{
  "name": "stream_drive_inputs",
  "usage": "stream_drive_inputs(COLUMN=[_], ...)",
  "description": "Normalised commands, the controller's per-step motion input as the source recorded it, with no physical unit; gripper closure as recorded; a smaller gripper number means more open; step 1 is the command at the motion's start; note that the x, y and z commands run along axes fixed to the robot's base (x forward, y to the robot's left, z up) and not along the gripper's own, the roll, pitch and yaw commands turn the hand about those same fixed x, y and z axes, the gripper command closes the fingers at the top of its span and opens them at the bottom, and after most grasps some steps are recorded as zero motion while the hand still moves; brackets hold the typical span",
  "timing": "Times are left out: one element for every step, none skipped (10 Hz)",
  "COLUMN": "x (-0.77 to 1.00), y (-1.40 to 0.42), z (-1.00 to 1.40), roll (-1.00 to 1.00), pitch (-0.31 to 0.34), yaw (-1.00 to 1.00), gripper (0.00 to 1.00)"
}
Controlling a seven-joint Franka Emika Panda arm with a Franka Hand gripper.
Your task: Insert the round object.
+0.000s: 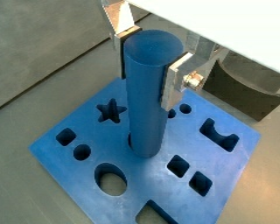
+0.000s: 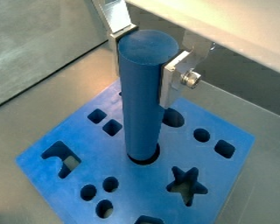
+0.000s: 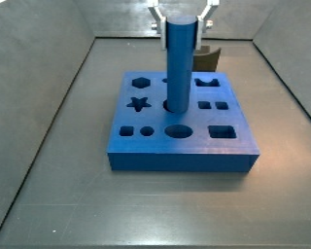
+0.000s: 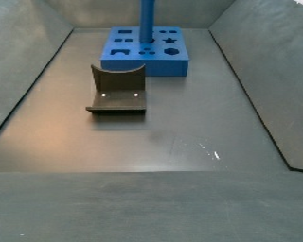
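Observation:
A tall blue cylinder (image 1: 149, 96) stands upright, and my gripper (image 1: 149, 54) is shut on its top end, one silver finger (image 1: 174, 83) on each side. Both wrist views show this; the other one has the cylinder (image 2: 145, 96) and gripper (image 2: 149, 54) too. The cylinder's lower end is just above a round hole near the middle of the blue block (image 1: 149, 179) with shaped holes (image 2: 143, 188). In a side view the cylinder (image 3: 181, 63) is above the block (image 3: 185, 158) under the gripper (image 3: 182, 16). In the far side view the cylinder (image 4: 148, 24) and block (image 4: 148, 62) show; the gripper is cut off.
The dark fixture (image 4: 116, 90) stands on the grey floor beside the block, also partly visible behind it (image 3: 205, 58) and in a wrist view (image 1: 248, 83). Sloped grey walls (image 3: 48, 107) enclose the floor. The block has star, square, oval and other open holes.

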Motion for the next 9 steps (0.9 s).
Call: stream_drive_inputs(x=[-0.25,-0.27,-0.23,0.05,0.0,0.07,0.0,0.0,0.0], y=[0.12,0.1,0.03,0.0,0.0,0.0,0.0,0.04,0.0], z=[-0.14,-0.17,-0.22,-0.29,-0.6,-0.67,-0.68,-0.21,0.0], roll=[0.03,0.04,0.0,-0.09,0.0,0.0,0.07,-0.11,0.0], pitch=[0.047,0.044,0.0,-0.029,-0.09,-0.064,-0.069,-0.136,-0.014], yaw=[-0.08,-0.05,-0.04,0.0,-0.03,-0.03,-0.05,-0.01,0.0], gripper=[1.0,1.0,1.0,1.0,1.0,1.0,1.0,1.0,1.0])
